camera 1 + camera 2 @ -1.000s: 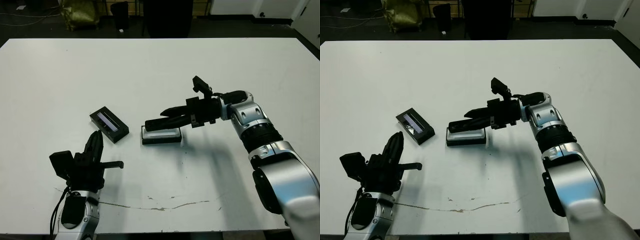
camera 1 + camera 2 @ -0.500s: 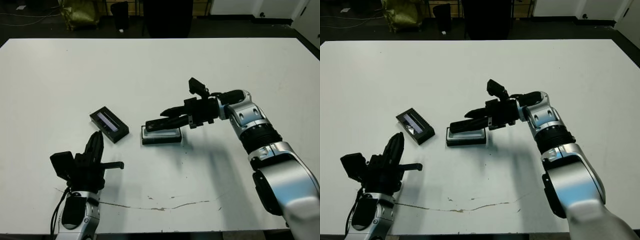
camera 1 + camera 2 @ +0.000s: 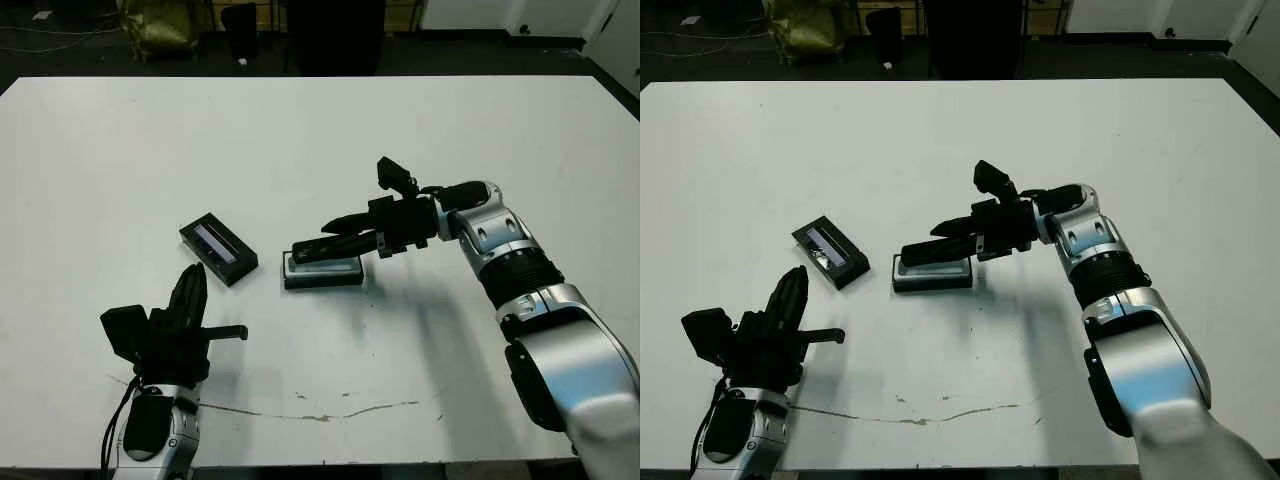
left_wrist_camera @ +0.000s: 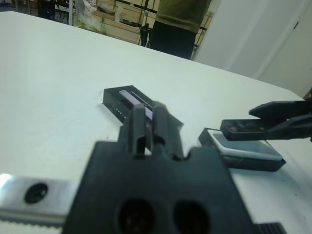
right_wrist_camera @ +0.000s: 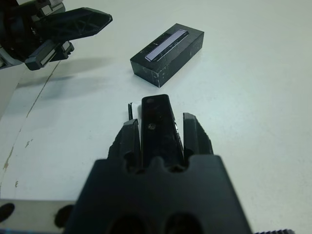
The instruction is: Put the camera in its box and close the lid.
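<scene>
Nearest to me, my left gripper (image 3: pixel 190 300) rests low at the near edge of the white table (image 3: pixel 120 150); its two matte black fingers lie close together, clenched on nothing. A thin dark scratch line (image 3: pixel 330 413) runs across the tabletop beside it.

Further out, one lid (image 3: pixel 218 248), a flat black rectangular block with a pale bluish stripe on top, lies alone on the table, just ahead of the left gripper's fingertips. Just beside it sits one box (image 3: pixel 322 272), a black tray with smooth white lining.

My right gripper (image 3: pixel 325 242) is grasping one camera (image 5: pixel 158 129), a slim glossy black bar, between both fingers. The left wrist view shows the camera held just above the box lining; the head views hide that gap.

At the far edge stands a person in olive clothing (image 4: pixel 183 9).
</scene>
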`<move>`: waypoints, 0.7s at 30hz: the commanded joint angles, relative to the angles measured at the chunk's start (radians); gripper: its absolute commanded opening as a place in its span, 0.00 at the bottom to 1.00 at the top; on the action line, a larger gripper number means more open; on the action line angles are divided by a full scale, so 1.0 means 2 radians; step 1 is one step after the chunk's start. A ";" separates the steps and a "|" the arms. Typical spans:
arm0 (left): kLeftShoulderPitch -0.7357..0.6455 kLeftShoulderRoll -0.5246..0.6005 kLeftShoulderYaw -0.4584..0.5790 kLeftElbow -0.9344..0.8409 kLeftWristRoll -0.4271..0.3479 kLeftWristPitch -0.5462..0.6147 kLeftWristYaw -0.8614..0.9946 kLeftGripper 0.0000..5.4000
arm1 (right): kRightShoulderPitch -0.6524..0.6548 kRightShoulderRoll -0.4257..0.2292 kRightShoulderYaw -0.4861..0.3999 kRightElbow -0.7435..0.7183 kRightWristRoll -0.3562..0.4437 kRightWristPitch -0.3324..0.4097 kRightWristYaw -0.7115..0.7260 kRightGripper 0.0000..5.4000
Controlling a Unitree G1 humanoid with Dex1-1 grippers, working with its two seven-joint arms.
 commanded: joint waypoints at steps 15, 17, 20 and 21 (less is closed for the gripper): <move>0.010 0.002 0.000 0.010 0.000 0.001 0.000 0.00 | 0.006 0.009 0.018 0.020 -0.021 0.000 -0.002 0.13; 0.011 -0.001 0.000 0.007 -0.003 0.006 0.003 0.00 | 0.007 0.010 0.019 0.023 -0.024 -0.005 -0.002 0.13; 0.011 -0.001 -0.001 0.004 -0.004 0.012 0.004 0.00 | 0.010 0.009 0.022 0.019 -0.027 -0.009 -0.005 0.13; 0.012 -0.001 -0.001 0.003 -0.005 0.014 0.004 0.00 | 0.009 0.010 0.024 0.018 -0.030 -0.004 -0.008 0.13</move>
